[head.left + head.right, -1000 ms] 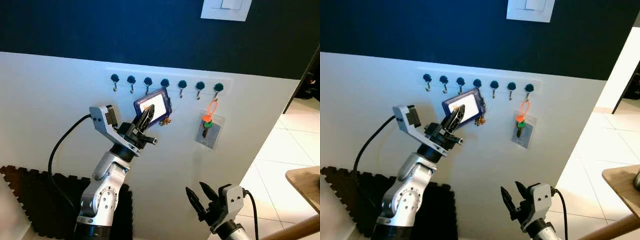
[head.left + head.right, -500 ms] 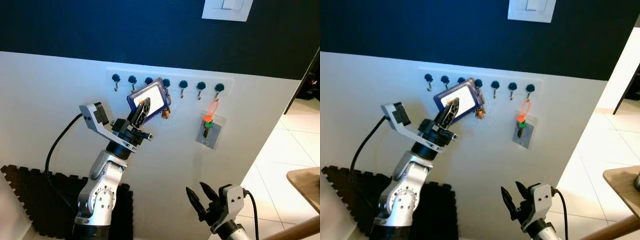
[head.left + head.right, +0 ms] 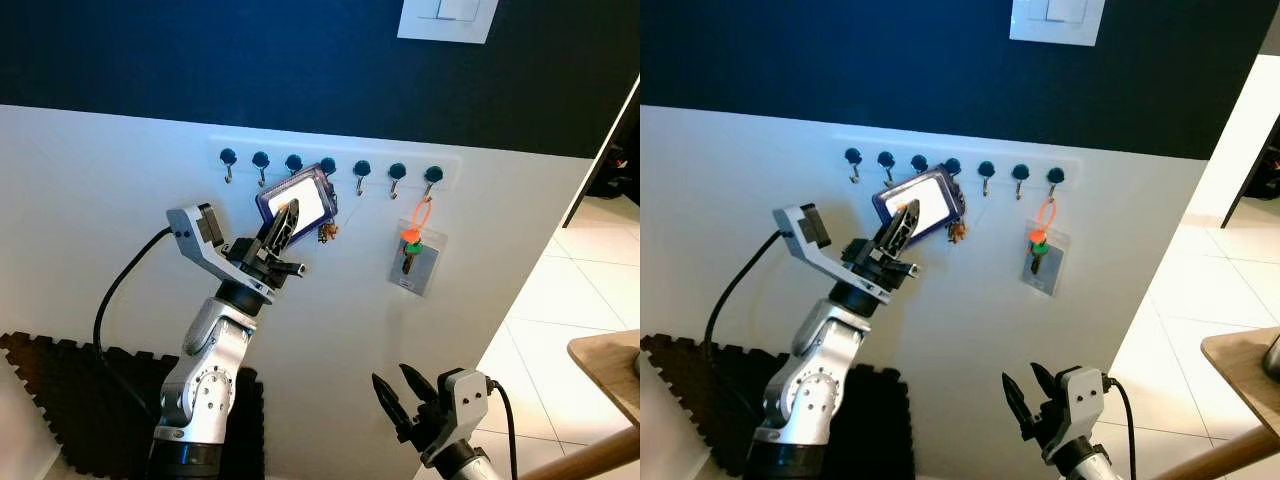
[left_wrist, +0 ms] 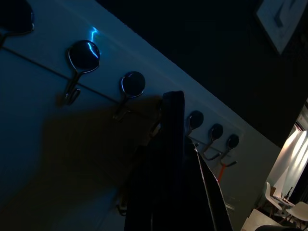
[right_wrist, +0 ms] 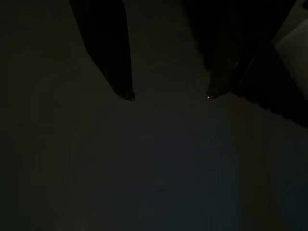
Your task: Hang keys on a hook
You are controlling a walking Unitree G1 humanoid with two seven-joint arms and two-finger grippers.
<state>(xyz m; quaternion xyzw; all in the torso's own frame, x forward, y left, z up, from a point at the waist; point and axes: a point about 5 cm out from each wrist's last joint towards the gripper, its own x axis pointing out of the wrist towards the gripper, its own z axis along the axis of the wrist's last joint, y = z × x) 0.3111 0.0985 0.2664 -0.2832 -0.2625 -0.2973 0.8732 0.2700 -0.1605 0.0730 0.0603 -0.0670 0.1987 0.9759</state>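
I'm facing the white wall (image 3: 110, 200) with the dark band above it, and across it runs the hook rail (image 3: 330, 160) with its row of seven dark-capped hooks. Black foam mat (image 3: 70, 400) on the floor at lower left, tiled floor (image 3: 580, 300) off to the right, light switch (image 3: 447, 18) up top.

My left arm is raised toward the rail, and my left hand (image 3: 286, 222) is clamped on the keys' tag (image 3: 296, 200), a dark-framed card with a white face, tilted, held flat near the wall. The keys (image 3: 327, 233) themselves dangle as a small brownish bunch just off the tag's lower right corner. The tag's upper right corner sits right at the fourth hook (image 3: 327, 166) from the left, overlapping it in my view; from the left wrist view the tag's edge stands up just beside that hook, but it's too dark to tell whether the ring is over the prong.

Further right, another set already hangs: an orange loop (image 3: 426, 214) on the seventh hook, with a clear pouch (image 3: 417, 268) below it. That one's not mine to worry about.

My right hand (image 3: 403, 392) hangs low and idle, fingers spread apart.

So, my read: the carry is done and I'm at the hook. What's left is seating the ring over the prong, letting go, and pulling back, and I judge none of that finished yet.
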